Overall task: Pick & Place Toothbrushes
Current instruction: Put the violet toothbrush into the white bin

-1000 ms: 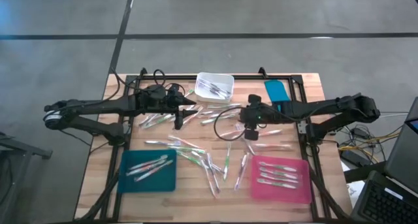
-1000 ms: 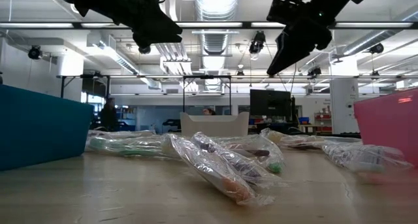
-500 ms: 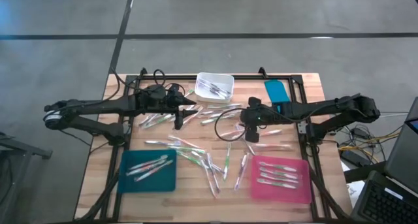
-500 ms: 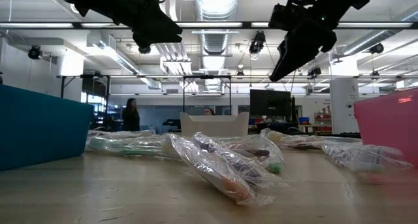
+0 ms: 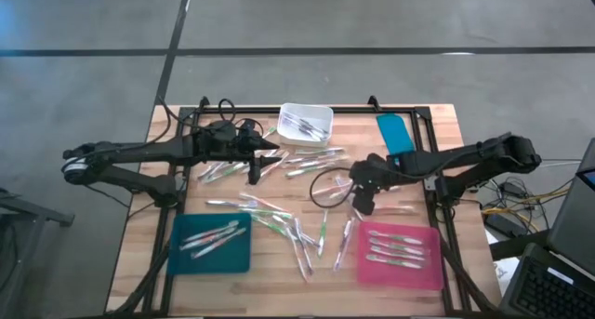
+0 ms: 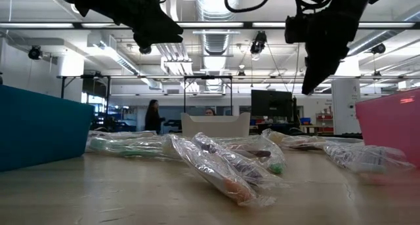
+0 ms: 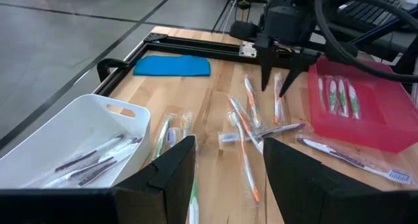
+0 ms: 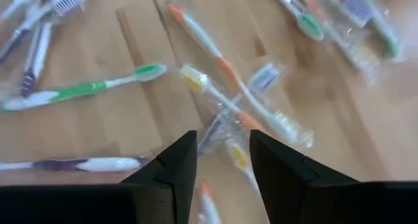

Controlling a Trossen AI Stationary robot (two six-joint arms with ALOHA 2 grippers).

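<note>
From above, toothbrushes [image 5: 279, 217] litter the desk [image 5: 446, 124] mid-frame; the left pincer [image 5: 253, 175] hovers parted and empty left of centre. Right wrist view: the right pincer [image 8: 219, 155] hangs parted, empty, over wrapped brushes at the frame's centre.

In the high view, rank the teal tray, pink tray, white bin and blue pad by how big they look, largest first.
1. Teal tray and pink tray: they look alike, so no ranking between them.
2. White bin: clearly smaller than either tray.
3. Blue pad: smallest, though the right arm may hide its near end.
</note>
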